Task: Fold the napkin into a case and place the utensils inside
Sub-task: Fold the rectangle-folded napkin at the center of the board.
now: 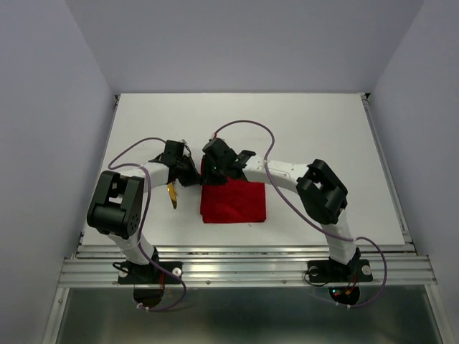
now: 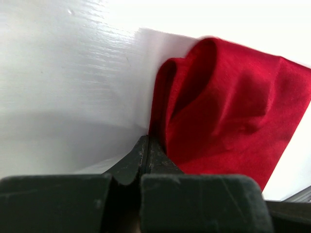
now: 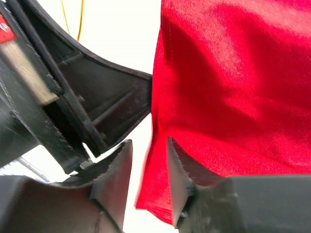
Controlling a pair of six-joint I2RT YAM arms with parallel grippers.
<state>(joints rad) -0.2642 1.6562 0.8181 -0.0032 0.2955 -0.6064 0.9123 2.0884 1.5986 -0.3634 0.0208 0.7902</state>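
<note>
Looking down on a white counter (image 1: 308,129) with both arms crowding into one spot. Picking out the napkin (image 1: 233,203) first: lying folded into a red rectangle a little left of the counter's middle, closer to the near edge than the far one.

Following the left arm up from the near-left corner, elbow sticking out toward the left edge, forearm swinging back right toward the napkin's far-left corner. Finding the left end effector (image 2: 147,145) clenched tight there, fingers pressed flat together. Cloth bunching up in a raised loop and running straight down into the tips, so pinching the napkin's edge, by the look of it.

Tracking the right arm from the near-right corner, elbow hunched high over the right side, long forearm stretching left along the napkin's far edge. Catching the right end effector (image 3: 148,153) released, jaws standing apart with the napkin's loose edge sitting in the gap, cloth lying against one finger and not being squeezed.

Seeing the two end effectors almost nose to nose at that same corner. Spotting the gold knife (image 1: 172,195) just left of the napkin, resting on the counter and partly tucked under the left arm.
</note>
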